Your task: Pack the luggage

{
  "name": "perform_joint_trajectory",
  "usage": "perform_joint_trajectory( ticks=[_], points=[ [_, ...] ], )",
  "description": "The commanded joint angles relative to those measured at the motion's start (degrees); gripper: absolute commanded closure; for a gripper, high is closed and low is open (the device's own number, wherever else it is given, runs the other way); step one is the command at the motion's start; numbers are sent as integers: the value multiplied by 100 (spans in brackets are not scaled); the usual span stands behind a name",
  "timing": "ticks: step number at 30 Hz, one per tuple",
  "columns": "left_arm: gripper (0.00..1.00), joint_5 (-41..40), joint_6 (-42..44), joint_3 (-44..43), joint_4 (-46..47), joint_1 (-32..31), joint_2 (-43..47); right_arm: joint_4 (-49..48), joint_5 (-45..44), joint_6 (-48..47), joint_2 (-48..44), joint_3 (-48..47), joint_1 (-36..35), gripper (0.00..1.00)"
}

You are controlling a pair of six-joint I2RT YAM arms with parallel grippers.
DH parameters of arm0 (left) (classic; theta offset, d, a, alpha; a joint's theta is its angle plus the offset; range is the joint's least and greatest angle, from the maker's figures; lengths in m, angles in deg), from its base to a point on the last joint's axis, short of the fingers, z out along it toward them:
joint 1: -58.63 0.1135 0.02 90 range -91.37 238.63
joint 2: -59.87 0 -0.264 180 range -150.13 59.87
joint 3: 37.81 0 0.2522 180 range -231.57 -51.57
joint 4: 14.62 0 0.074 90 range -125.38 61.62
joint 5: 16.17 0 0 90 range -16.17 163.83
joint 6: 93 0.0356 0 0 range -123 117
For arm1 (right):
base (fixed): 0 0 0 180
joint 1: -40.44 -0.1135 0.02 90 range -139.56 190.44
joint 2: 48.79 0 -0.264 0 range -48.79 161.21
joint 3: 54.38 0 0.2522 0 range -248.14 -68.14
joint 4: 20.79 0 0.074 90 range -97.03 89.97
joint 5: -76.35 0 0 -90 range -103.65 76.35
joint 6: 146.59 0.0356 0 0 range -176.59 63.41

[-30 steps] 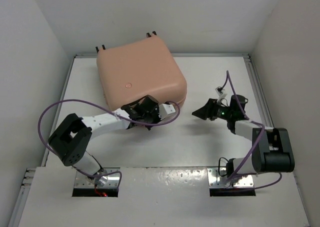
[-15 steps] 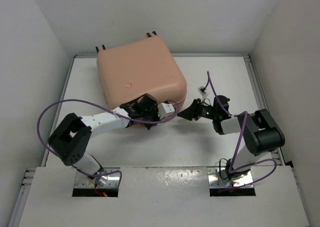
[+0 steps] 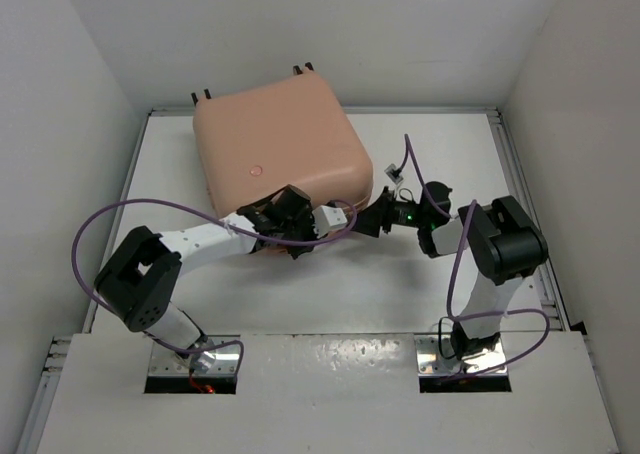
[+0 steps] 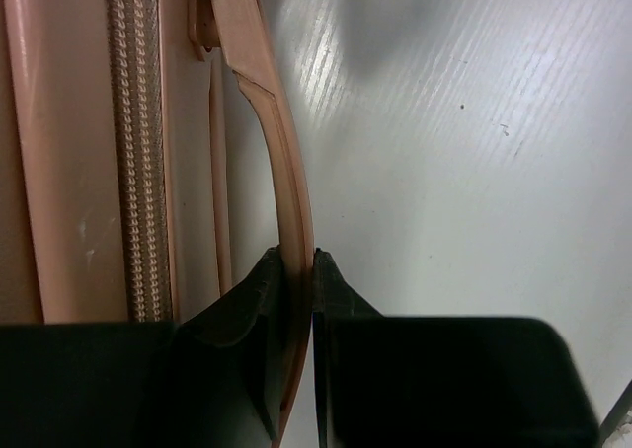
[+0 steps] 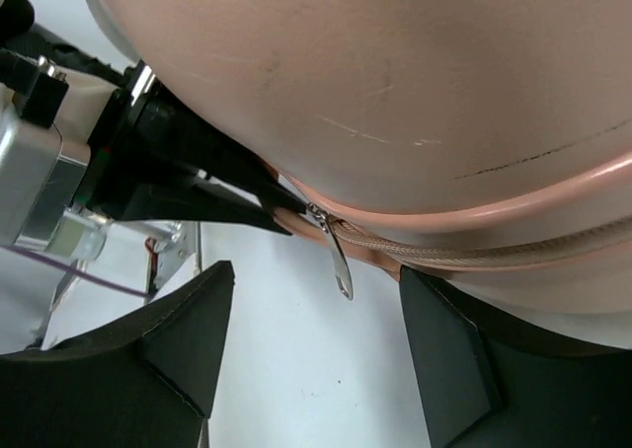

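The left gripper (image 4: 298, 266) is clamped tight on the thin pink carry handle (image 4: 286, 162) at the near side of the luggage (image 3: 280, 144), beside its zipper (image 4: 138, 172). Just to its right, the right gripper (image 5: 314, 315) stands wide apart and holds nothing, with the metal zipper pull (image 5: 339, 265) showing untouched between its fingers. The luggage lies closed and flat on the white table (image 3: 450, 154), toward the far left.

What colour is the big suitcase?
Salmon pink all over. The luggage shows best in the top external view.
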State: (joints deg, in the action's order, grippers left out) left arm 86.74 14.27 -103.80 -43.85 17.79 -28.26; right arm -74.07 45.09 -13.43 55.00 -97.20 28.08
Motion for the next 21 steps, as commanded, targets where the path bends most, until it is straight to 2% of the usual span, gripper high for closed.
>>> perform_joint_trajectory(
  ticks=[1,9,12,18,21],
  points=[
    [98,291,-198,-24,-466,243,34,-879,260,-167,255,-320,-56,32],
    [98,344,-146,-183,-572,349,-125,-1258,120,-80,563,-443,-214,40],
    [98,344,-146,-183,-572,349,-125,-1328,-90,17,581,-486,-284,49],
    [98,344,-330,-183,-572,401,-177,-1417,-582,148,441,-303,-425,51],
    [98,344,-330,-183,-572,401,-230,-1487,-688,123,414,-188,-504,60]
  ],
)
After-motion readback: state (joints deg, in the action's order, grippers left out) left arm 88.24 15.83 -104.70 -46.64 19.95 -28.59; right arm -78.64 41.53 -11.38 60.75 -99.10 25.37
